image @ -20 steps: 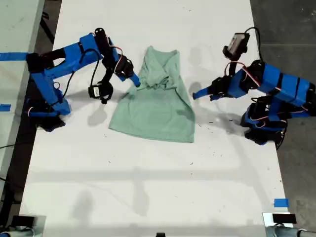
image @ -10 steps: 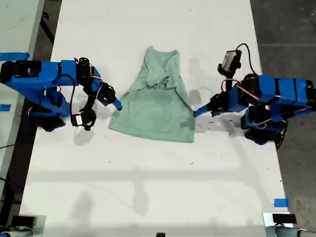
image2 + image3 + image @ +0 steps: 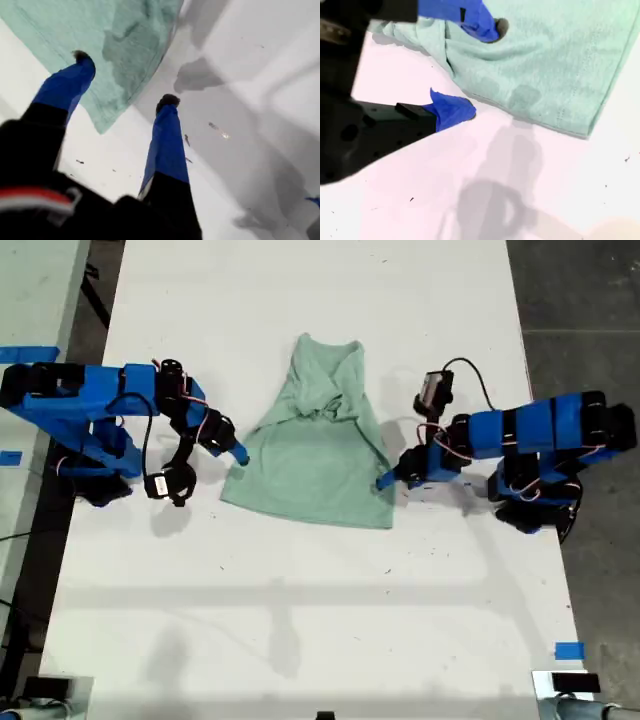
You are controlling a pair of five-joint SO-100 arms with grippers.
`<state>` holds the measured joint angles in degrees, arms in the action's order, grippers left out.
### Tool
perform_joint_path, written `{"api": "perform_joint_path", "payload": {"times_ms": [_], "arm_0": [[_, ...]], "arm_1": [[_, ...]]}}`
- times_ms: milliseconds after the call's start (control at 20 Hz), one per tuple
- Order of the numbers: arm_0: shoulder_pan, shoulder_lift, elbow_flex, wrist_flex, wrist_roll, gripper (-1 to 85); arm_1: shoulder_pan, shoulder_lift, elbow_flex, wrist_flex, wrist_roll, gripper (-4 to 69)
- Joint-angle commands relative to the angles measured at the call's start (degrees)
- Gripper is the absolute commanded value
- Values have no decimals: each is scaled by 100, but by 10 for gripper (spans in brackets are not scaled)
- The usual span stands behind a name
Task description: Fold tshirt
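My first end effector (image 3: 383, 481), jaws spread, has advanced to the pale mint-green cloth tshirt's (image 3: 315, 455) hem corner at the exterior view's right. My second end effector (image 3: 240, 455), also released, waits at the opposite edge. Both look ready to grasp.

1. I see a long white table (image 3: 300, 620) filling most of the exterior view, lit from above, with soft grey shadows.
2. Dark grey floor (image 3: 580, 300) lies along the exterior view's right.
3. Blue tape (image 3: 568, 650) marks the table's lower right edge.
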<state>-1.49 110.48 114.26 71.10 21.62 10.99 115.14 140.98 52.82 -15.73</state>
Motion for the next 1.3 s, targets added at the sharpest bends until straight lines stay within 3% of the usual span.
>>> {"api": "perform_joint_path", "payload": {"times_ms": [0, 50, 150, 400, 650, 750, 900, 1100, 1250], "arm_0": [[35, 53, -44, -44, -26, 175], [62, 53, -44, -26, -35, 173], [88, 70, -44, -26, -35, 170], [132, 132, -44, -18, -35, 165], [193, 149, -53, 0, -35, 161], [202, 158, -53, 9, -35, 160], [176, 141, -114, 9, -35, 158], [202, 26, -176, -26, -35, 156], [229, -123, -343, 9, -35, 156]], "arm_1": [[176, -1213, -738, -237, -79, 222], [220, -1564, -1028, -97, -123, 184], [343, -2136, -1494, 246, -53, -20], [53, -2250, -1951, 703, 9, -18], [-694, -1020, -3041, 3208, -422, -18], [-844, -1389, -3858, 3595, -642, -18], [-817, -1837, -4412, 2663, -615, -18], [-677, -2162, -4307, 650, 18, -18], [-439, -2795, -4148, -44, 88, -18]]}}
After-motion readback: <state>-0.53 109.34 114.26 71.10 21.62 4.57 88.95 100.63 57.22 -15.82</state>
